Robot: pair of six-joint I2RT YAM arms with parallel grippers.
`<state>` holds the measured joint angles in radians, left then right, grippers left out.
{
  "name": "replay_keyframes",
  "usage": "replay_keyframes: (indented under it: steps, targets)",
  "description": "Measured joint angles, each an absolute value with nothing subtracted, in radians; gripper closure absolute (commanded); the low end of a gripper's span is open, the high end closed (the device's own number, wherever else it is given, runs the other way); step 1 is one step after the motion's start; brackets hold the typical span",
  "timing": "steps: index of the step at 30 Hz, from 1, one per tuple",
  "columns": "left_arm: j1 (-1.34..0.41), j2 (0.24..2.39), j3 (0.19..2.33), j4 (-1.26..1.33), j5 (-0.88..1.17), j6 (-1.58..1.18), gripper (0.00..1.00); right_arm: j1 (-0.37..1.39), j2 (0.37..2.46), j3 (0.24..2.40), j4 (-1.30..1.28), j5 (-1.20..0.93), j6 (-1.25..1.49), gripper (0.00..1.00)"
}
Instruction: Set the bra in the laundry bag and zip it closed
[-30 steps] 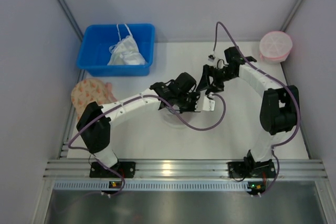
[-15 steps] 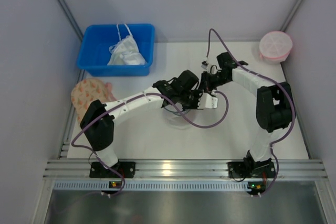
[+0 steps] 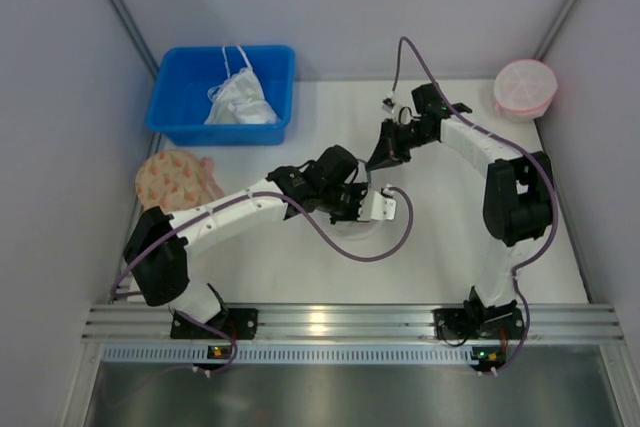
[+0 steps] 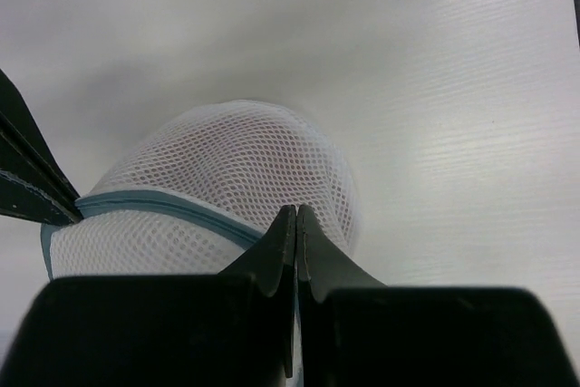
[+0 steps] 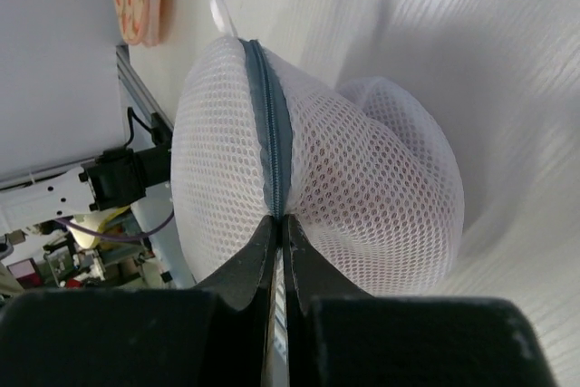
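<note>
The laundry bag (image 4: 227, 169) is a white mesh pouch with a blue-grey zip band (image 5: 269, 124), bulging up off the table. From above only a pale sliver of it (image 3: 355, 231) shows under the left arm. My left gripper (image 4: 296, 217) (image 3: 366, 209) is shut on the bag's near edge, beside the zip band. My right gripper (image 5: 279, 220) (image 3: 383, 155) is shut on the zip line at the bag's other side. A small white tab (image 5: 220, 11) sticks out at the far end of the zip. The bra is hidden; only a faint reddish tinge shows through the mesh.
A blue bin (image 3: 180, 107) holding a white garment (image 3: 242, 99) stands at the back left. A pink round mesh bag (image 3: 525, 87) sits at the back right, and a beige patterned disc (image 3: 175, 177) lies at the left edge. Purple cables loop round both wrists.
My right gripper has gone from open to shut on the zip. The left arm has drawn the bag slightly nearer, and the two grippers now stand further apart.
</note>
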<state>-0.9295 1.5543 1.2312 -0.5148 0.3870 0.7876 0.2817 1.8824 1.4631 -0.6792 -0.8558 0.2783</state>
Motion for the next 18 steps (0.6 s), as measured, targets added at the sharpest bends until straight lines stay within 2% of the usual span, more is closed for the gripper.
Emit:
replay_keyframes:
  steps: [5,6,8,9,10,12,18]
  targets:
    - [-0.929,1.523,1.206,-0.515,0.388,0.783,1.00,0.280,1.921,1.498,-0.673,-0.849,0.282,1.00]
    - [-0.929,1.521,1.206,-0.515,0.386,0.775,1.00,0.280,1.925,1.504,-0.674,-0.847,0.283,0.83]
    - [-0.929,1.524,1.215,-0.519,0.380,0.749,1.00,0.280,1.929,1.520,-0.677,-0.838,0.286,0.63]
    - [-0.930,1.529,1.225,-0.528,0.376,0.733,1.00,0.278,1.930,1.534,-0.677,-0.831,0.280,0.45]
    - [-0.931,1.539,1.243,-0.533,0.371,0.720,1.00,0.275,1.930,1.547,-0.679,-0.826,0.277,0.40]
    - [-0.931,1.567,1.285,-0.537,0.360,0.703,1.00,0.264,1.928,1.568,-0.678,-0.818,0.247,0.37]
    - [-0.932,1.658,1.381,-0.533,0.341,0.685,1.00,0.211,1.878,1.541,-0.728,-0.823,0.175,0.44]
